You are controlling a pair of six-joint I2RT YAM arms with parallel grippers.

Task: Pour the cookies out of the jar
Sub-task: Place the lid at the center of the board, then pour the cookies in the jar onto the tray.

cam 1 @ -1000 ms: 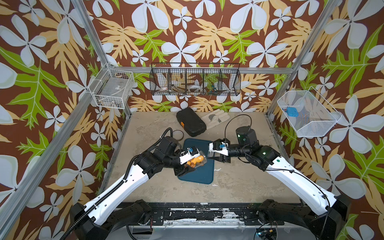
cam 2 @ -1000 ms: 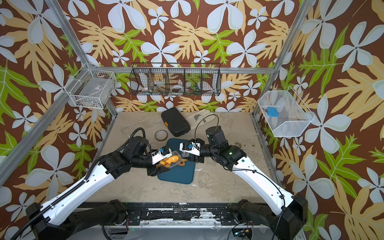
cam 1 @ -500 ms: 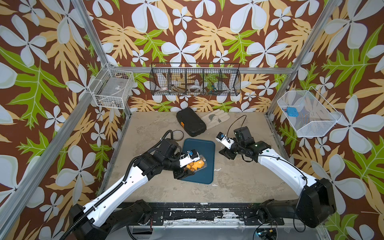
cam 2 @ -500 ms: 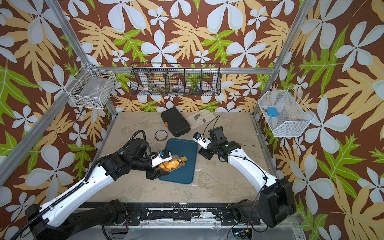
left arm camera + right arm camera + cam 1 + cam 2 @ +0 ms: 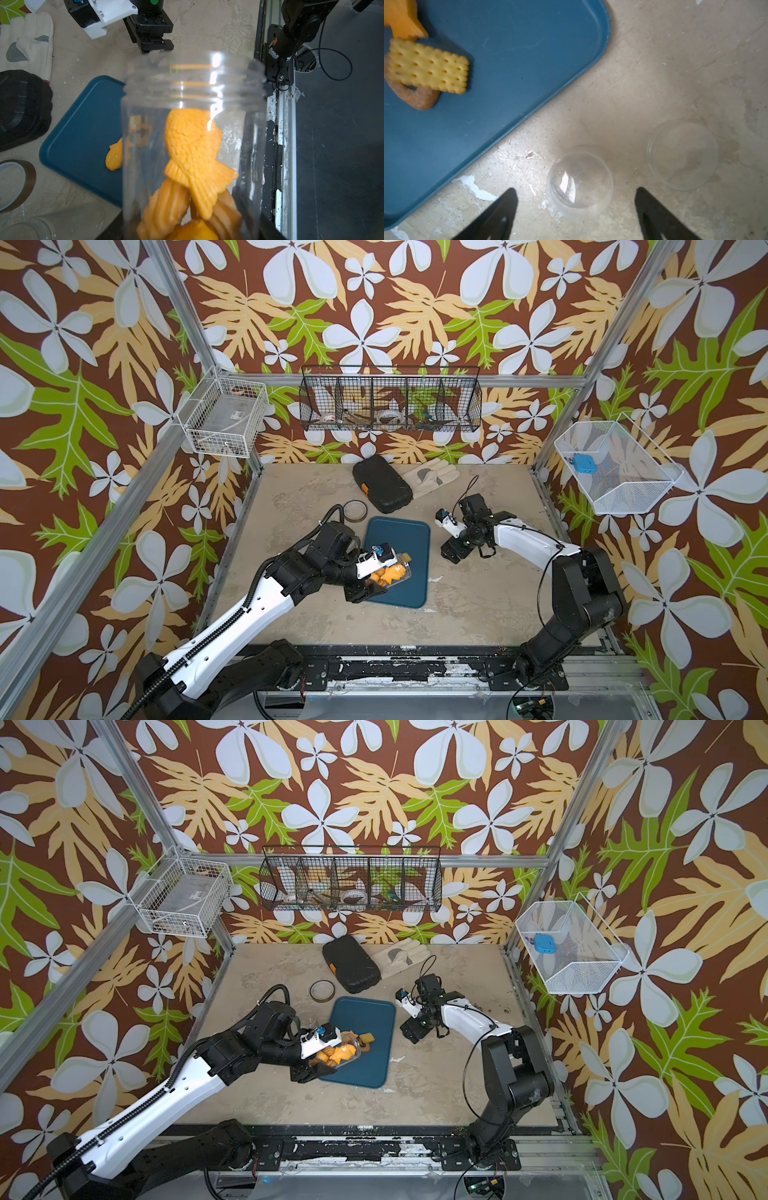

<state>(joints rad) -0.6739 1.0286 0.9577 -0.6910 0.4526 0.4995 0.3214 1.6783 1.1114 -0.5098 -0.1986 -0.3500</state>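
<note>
Left wrist view: jar (image 5: pixel 193 87) tipped, mouth over the tray (image 5: pixel 79 124); most cookies (image 5: pixel 193 149) inside, a few on the tray just past the mouth; left gripper (image 5: pixel 374 577) clamped round the jar's body nr its base, over tray's near-left part; right gripper (image 5: pixel 576 192) spread wide, empty, above a clear lid (image 5: pixel 579 182) right of tray; jar prob. light, slick, thin plastic; hold mid-body, firm w/o crushing; cookies look stiff, brittle.

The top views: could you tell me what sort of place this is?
Probably a robot test cell: aluminium frame backed by leaf-print wallpaper, wire baskets on its rails, two arms at a worn tabletop.
</note>
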